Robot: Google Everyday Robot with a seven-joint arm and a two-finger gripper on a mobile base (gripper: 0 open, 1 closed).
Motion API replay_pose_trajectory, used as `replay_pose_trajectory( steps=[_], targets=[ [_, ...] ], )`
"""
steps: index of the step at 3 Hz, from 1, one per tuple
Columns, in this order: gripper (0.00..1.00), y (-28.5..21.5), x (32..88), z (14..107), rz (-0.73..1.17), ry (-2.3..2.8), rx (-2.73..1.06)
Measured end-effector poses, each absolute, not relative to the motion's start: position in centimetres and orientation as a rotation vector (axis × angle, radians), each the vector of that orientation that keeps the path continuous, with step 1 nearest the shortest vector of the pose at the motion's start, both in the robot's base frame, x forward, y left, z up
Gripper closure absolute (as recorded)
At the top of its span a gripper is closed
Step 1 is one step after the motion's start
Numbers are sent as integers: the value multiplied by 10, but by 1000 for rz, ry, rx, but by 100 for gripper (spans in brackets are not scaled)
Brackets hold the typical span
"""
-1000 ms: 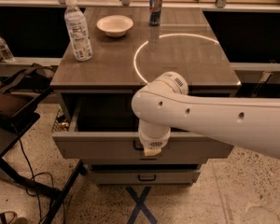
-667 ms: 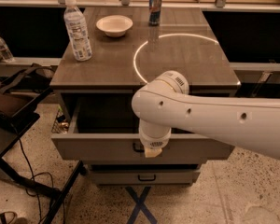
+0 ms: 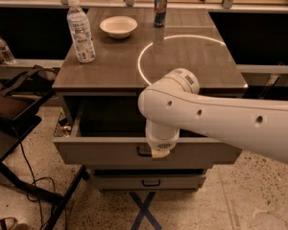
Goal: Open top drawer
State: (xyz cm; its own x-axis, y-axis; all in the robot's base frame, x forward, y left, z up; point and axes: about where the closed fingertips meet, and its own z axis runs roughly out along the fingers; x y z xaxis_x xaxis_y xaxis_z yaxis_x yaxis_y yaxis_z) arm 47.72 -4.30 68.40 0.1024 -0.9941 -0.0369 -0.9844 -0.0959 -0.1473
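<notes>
Below the table's (image 3: 192,61) front edge, the gripper (image 3: 158,152) sits at the handle (image 3: 143,151) of the pulled-out top drawer (image 3: 101,152); whether it grips cannot be told

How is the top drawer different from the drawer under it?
The top drawer is pulled out, so its inside shows; the lower drawer sits pushed in. The top drawer's front is taller and wider than the lower drawer's. The gripper is at the top drawer's handle, while the lower drawer's handle has nothing on it. Both are grey with a small dark handle in the middle.
</notes>
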Motion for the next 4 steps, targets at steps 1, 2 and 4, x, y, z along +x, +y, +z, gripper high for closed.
replay_pose_trajectory(
  steps=[1,2,4],
  targets=[
    [100,-67,482,738,-186,2007,-2182],
    [100,-116,504,811,-314,1988,-2072],
    [100,-138,539,822,-343,1968,-2013]
  ],
)
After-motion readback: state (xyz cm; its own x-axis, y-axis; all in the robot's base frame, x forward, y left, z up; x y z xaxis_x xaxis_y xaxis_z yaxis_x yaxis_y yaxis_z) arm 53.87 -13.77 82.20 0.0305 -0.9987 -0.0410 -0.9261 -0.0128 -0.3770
